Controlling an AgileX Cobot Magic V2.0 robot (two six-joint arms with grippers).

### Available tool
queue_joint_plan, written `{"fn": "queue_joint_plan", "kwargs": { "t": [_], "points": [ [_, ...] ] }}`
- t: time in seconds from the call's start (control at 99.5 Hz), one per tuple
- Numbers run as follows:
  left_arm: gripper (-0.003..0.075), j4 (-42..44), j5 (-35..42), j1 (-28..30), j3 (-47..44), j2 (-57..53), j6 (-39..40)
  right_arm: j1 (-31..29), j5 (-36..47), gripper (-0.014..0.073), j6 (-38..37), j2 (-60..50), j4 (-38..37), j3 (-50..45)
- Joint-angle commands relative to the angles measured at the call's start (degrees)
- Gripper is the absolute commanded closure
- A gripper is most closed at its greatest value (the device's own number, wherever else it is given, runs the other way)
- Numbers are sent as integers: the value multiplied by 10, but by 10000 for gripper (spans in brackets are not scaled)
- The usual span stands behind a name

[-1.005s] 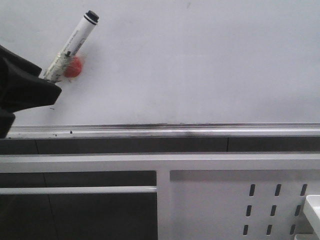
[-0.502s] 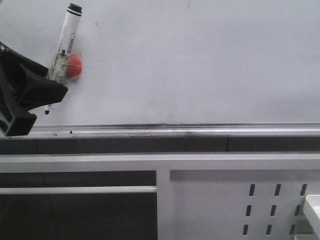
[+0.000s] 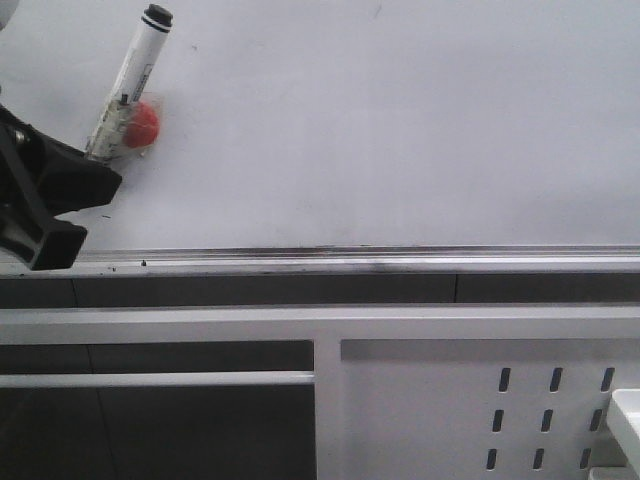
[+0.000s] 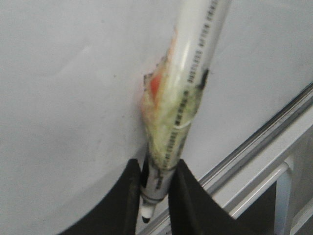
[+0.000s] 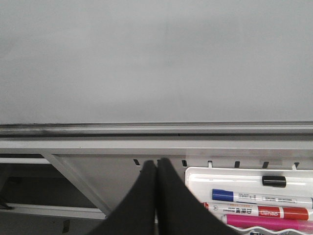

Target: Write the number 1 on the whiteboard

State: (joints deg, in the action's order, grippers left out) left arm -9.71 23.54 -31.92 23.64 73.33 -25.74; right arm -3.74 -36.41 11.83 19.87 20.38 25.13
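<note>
The whiteboard (image 3: 400, 130) fills the upper front view, with a silver ledge (image 3: 350, 262) along its lower edge. My left gripper (image 3: 92, 172) is at the far left, shut on a white marker (image 3: 130, 80) that leans up and to the right. A red lump (image 3: 145, 124) is taped to the marker's barrel. In the left wrist view the black fingers (image 4: 183, 188) clamp the marker (image 4: 188, 93) just above its dark tip (image 4: 145, 216), close to the board (image 4: 63, 98). No number 1 shows on the board. My right gripper (image 5: 156, 165) is shut and empty.
A white perforated panel (image 3: 450, 400) and frame bars stand below the ledge. A white tray (image 5: 234, 177) next to the right gripper holds blue (image 5: 261, 197), red (image 5: 264, 211) and pink (image 5: 274, 224) markers and a black cap (image 5: 274, 181). The tray's corner (image 3: 625, 405) shows at the right edge.
The left gripper swung right, then back left a little. The marker went more upright, then leaned right again. Its tip, seen below the finger half a second ago, is now hidden in front view.
</note>
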Motion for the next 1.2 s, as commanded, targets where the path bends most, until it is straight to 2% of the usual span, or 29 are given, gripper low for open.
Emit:
{"fn": "queue_joint_plan", "kwargs": {
  "t": [0.0,0.141,0.221,0.271,0.352,0.412,0.482,0.573,0.683,0.824,0.934,1.185],
  "points": [
    [740,-24,82,1,17,-10,6,5,36,663,7,10,10,17],
    [740,18,59,1,17,-20,6,53,28,662,9,11,12,22],
    [740,97,42,-3,17,-41,6,109,2,621,78,17,12,39],
    [740,123,32,-12,17,-57,6,141,-14,544,112,22,12,53],
    [740,159,-1,-32,22,-81,6,182,-11,402,124,36,12,79],
    [740,198,-55,-56,35,-96,6,206,-1,297,134,48,12,98],
    [740,261,-128,-89,57,-104,6,226,11,237,157,65,13,121],
    [740,302,-195,-132,91,-105,6,239,13,235,228,92,41,147],
    [740,308,-244,-168,133,-100,7,240,6,235,320,136,125,168],
    [740,259,-273,-176,175,-84,7,240,-4,235,424,195,225,189],
    [739,233,-282,-177,192,-70,7,252,-4,235,450,229,257,202],
    [739,232,-288,-186,208,-44,7,289,-14,235,463,296,258,248]
  ]
}}
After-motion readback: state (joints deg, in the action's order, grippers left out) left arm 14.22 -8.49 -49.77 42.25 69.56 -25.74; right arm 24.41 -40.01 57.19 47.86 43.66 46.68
